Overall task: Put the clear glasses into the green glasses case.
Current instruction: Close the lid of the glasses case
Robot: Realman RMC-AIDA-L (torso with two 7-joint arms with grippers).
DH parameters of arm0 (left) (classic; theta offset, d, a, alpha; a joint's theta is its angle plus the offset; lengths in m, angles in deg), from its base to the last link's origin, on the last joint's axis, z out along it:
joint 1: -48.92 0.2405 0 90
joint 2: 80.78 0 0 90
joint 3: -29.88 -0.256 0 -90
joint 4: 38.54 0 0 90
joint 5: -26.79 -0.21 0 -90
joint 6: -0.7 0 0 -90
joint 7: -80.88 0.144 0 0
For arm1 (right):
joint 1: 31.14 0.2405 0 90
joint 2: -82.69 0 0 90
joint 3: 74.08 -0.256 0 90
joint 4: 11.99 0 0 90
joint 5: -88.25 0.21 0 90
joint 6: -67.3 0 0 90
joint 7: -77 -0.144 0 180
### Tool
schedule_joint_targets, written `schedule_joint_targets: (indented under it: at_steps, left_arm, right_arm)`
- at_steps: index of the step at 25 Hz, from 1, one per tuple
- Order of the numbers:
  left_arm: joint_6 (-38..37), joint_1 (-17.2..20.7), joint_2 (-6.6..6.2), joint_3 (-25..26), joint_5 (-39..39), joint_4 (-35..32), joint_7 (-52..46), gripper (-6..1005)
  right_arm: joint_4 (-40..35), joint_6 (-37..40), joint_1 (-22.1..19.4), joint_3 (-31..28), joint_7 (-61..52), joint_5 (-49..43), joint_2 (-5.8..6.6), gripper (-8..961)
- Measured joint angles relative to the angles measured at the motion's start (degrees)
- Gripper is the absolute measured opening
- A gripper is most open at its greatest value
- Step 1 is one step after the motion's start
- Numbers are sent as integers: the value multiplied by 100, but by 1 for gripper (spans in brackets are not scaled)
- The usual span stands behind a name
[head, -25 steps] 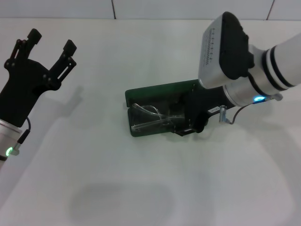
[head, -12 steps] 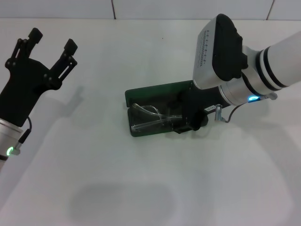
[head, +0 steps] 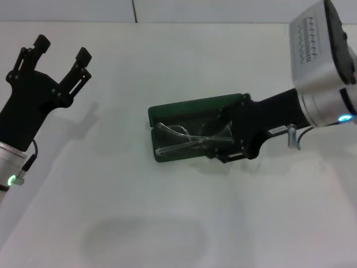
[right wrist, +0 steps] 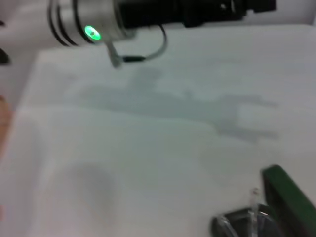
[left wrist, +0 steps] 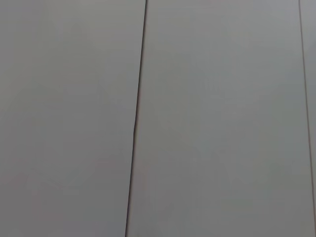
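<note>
Head view first: on the far left we are holding our left gripper (head: 58,47) raised above the white tabletop (head: 167,223), well apart from the work, its jaws spread wide with nothing between them. Moving toward the middle, the green glasses case (head: 184,109) is lying open on the tabletop, its lid standing up along the far edge and its dark tray facing us. The clear glasses (head: 187,139) are resting inside that tray, one thin arm angling up at the left end and the curved lens stretching toward the right end of the case. Farther right, our right gripper (head: 234,148) is reaching in low from the right side, its black body overlapping the right end of the case, just beside the lens; its jaws are partly open, but we cannot tell whether they are touching the glasses. In our right wrist view, we are seeing a corner of the green case (right wrist: 289,195) with a bit of the clear frame (right wrist: 254,207) beside it, and the other arm across the tabletop. Our left wrist view is showing only pale panels.
</note>
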Motion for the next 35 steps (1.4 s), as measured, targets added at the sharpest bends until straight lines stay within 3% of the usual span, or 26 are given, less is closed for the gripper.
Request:
schedule_joint_targets:
  at_steps: [6, 9, 13, 18, 22, 27, 35]
  left_arm:
    - [27, -51, 0, 0, 1, -15, -4, 875]
    - [29, -107, 0, 0, 1, -3, -38, 875]
    - [28, -64, 0, 0, -3, 2, -63, 875]
    - [25, -26, 0, 1, -64, 6, -36, 875]
    - [19, -25, 5, 0, -121, 1, -42, 875]
    - [10, -40, 8, 0, -156, 1, -11, 875]
    - [-36, -52, 7, 0, -419, -48, 15, 875]
  right_arm:
    - [1606, -209, 918, 304, 559, 599, -57, 532]
    - [1955, -458, 1067, 595, 697, 822, -60, 532]
    - [1815, -343, 975, 507, 728, 922, -35, 531]
    - [1816, 234, 474, -541, 1109, 1033, -29, 533]
    - [2311, 290, 28, -1051, 2129, 1673, -19, 532]
    - [3140, 526, -188, -1679, 3160, 2044, -15, 532]
    - [3801, 661, -69, -1633, 3692, 2058, -38, 531]
